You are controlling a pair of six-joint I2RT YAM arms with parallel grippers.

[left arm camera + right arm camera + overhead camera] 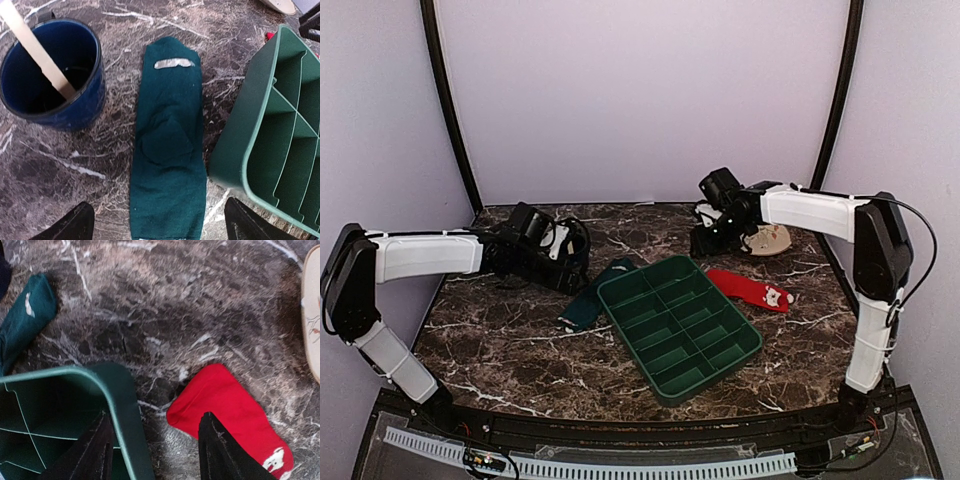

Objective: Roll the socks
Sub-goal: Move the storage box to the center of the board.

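The green sock point(169, 150) lies flat near the middle of the table point(50, 165). The left gripper point(160, 227) hangs over it, wide open, probably ready to pinch one end. The red sock point(227, 410) lies flat nearer the right edge, past the tray point(235, 145), and the right gripper point(155, 450) is partly open, holding nothing.

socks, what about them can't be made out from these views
teal sock, left wrist view: near end cut off by the bottom edge.
red sock, right wrist view: a finger of the right end effector covers part; the bottom edge cuts its white-patched end.
both socks, top view: too small to show folds.
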